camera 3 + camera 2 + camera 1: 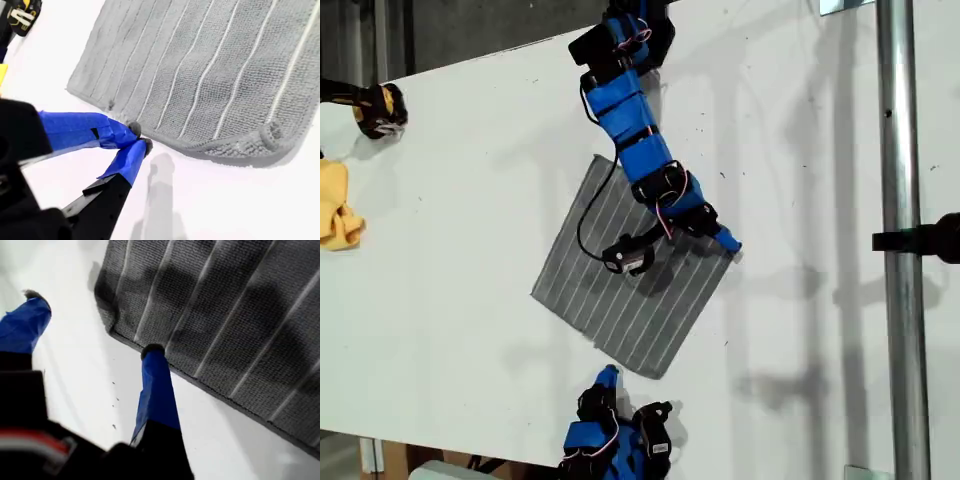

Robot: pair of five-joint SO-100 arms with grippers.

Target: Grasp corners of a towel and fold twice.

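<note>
The towel (630, 275) is laid flat and turned diamond-wise on the white table (470, 250), roughly in the table's middle, with one of its corners (733, 255) pointing toward the exterior view's right and another toward the table's near edge. One arm is reached in from the table's far edge, bent at its joints and stretched diagonally over the cloth, so that my first gripper (728, 246) is brought to the towel's right-hand corner in the exterior view. In the first wrist view its jaws are seen spread wide, one fingertip (152, 351) set at the towel's hem and the other well apart over bare table. At the table's near edge the other arm is held low, my second gripper (608, 376) pointed up toward the towel's nearest corner but just short of it. In the second wrist view its jaws (140, 137) are seen pressed together on nothing, just beside the hem
</note>
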